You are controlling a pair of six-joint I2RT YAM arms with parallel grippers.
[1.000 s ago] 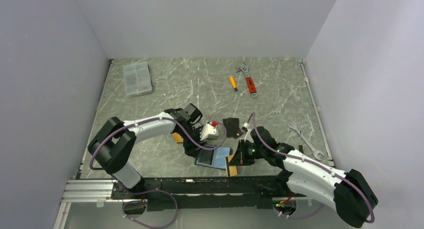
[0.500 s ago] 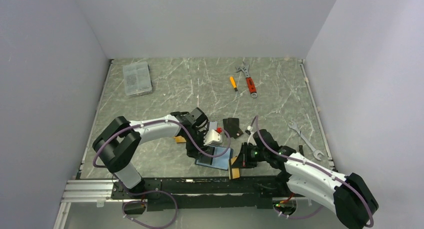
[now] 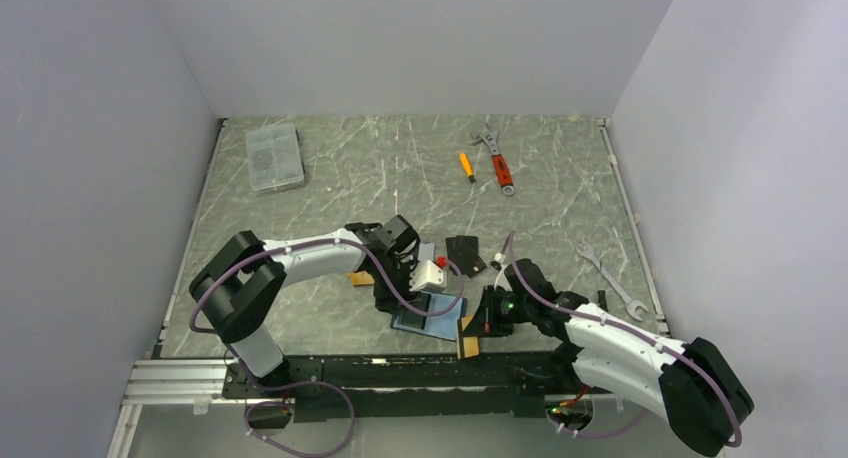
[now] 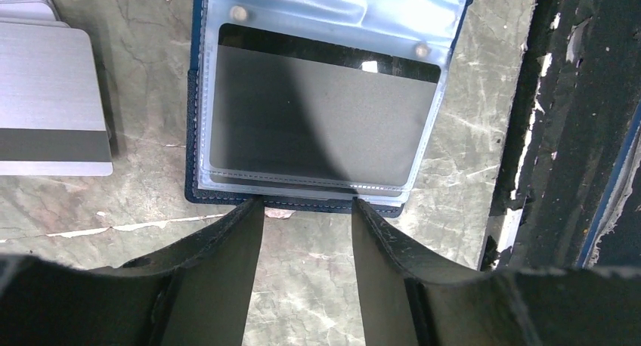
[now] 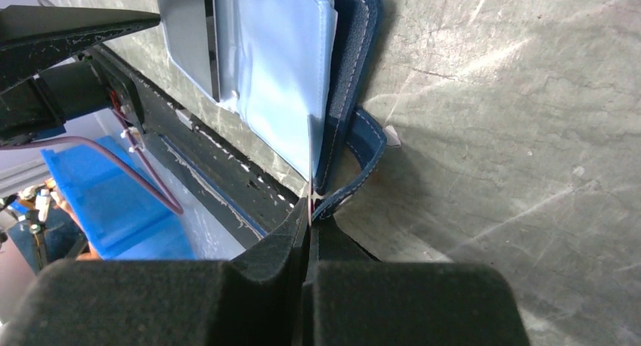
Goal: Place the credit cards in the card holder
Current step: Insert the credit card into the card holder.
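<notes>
- Since a second ago the left arm has hardly moved and still sits over the card holder (image 4: 332, 10). The right arm has barely shifted.
- The card holder lies open on the desk (image 4: 469, 134), close to its near edge, between the two arms. One grey card with a black stripe (image 4: 317, 112) already sits in its clear sleeve.
- State of left fingers (image 4: 306, 210): spread apart and holding nothing, tips at the holder's left border. Whether they touch it, cannot tell.
- State of right fingers (image 5: 310, 233): closed, pinching an orange card with a black stripe at its edge, by the holder's snap tab (image 5: 364, 138).
- Loose cards: a grey-striped stack (image 4: 49, 81) just beside the holder, black cards (image 3: 462, 252) farther back, an orange card (image 3: 357, 277) beside the left arm.
- Judgement on the step: one card is seated and the next is in the right fingers, to be inserted. The right pinch should keep hold of the orange card and bring it to the pocket. A hard push would likely shift the light holder. The left should rise straight up before going sideways, so the tips do not catch the border.
- Room: the black rail (image 4: 559, 134) at the desk edge runs just beside the holder, so margin there is slim. Open desk lies toward the stack and farther back, so feed cards in from that side.
</notes>
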